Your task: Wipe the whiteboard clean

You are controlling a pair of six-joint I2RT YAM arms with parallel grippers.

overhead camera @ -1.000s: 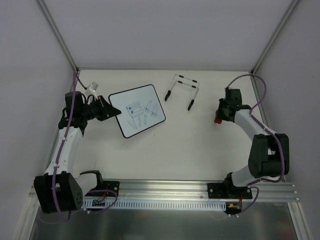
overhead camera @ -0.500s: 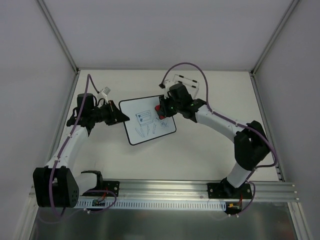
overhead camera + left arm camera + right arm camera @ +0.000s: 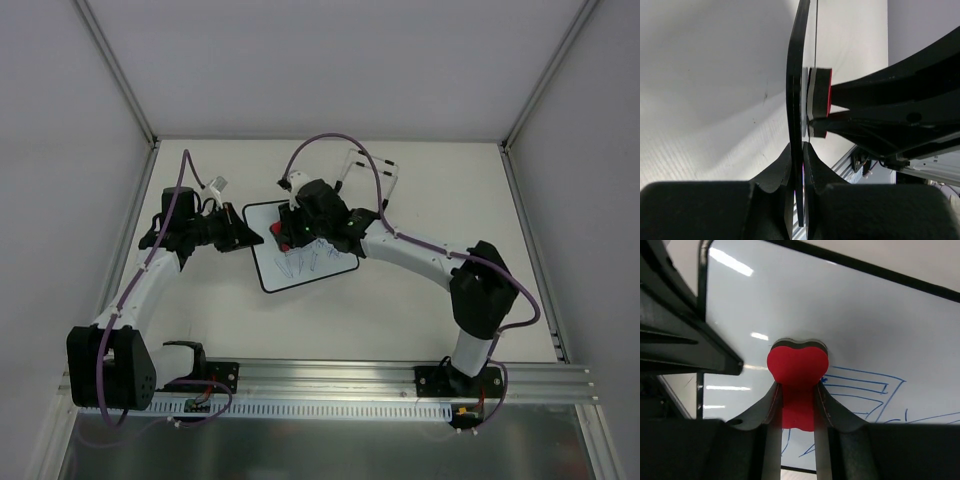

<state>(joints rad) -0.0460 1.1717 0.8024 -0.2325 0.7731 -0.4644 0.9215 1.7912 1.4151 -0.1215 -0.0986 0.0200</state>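
overhead view of the table [image 3: 430,300] with both arms reaching toward its left-centre, where the whiteboard [image 3: 312,262] sits between the two grippers. the left gripper [image 3: 246,238] meets the board at its left edge; in the left wrist view the board appears edge-on as a thin dark line, and the two fingers [image 3: 775,172] are clenched on it from either side, grasping the frame. whether the board's far edge rests on the table or is raised off it cannot be told. the right gripper [image 3: 798,390] reaches in from the right, over the upper left part of the board, its fingers closed on the narrow waist of a red eraser [image 3: 797,364]. the rounded head of the eraser lies flat against the white face, as the left wrist view confirms, where the dark and grey felt pad touches the board's side. blue marker lines [image 3: 862,385] cover the area just beside and below the eraser, while the surface above it and to its left is plain white with lamp reflections. a wire stand [image 3: 385,185] with black tips stands near the back of the table, behind the right arm.
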